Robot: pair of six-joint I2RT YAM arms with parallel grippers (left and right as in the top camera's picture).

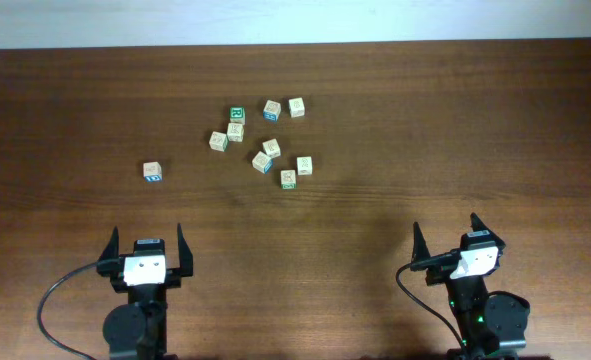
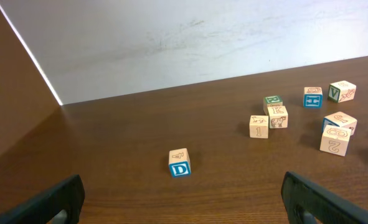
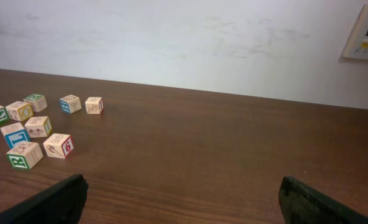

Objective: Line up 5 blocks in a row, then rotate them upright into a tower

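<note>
Blocks (image 1: pixel 262 162): small pale wooden cubes lay scattered in a loose cluster on the far-middle part of the table (image 1: pixel 425 120), well ahead of both arms and nearer the left arm's side than the right's.
Cluster layout: most cubes sat near one another with small gaps; a few looked to be touching, though that could not be told for certain.
Lone block (image 1: pixel 152 171): stood by itself to the left of the cluster, well apart from it. In the left wrist view it showed a blue face with the letter D (image 2: pixel 179 163).
Green-topped cube (image 1: pixel 237 114): sat at the far-left edge of the cluster, just beside a pale cube.
Left gripper (image 1: pixel 146 235): hung at the near edge of the table, jaws spread wide and holding nothing; its dark fingers (image 2: pixel 53 200) framed the lone block from a distance.
Right gripper (image 1: pixel 446 225): sat at the near edge on the right, jaws likewise spread wide with nothing held; the cluster lay off to its left.
Contact: neither gripper touched any block.
Background: a pale wall (image 3: pixel 184 43) stood behind the table, with a small panel (image 3: pixel 365 31) mounted at its right.
</note>
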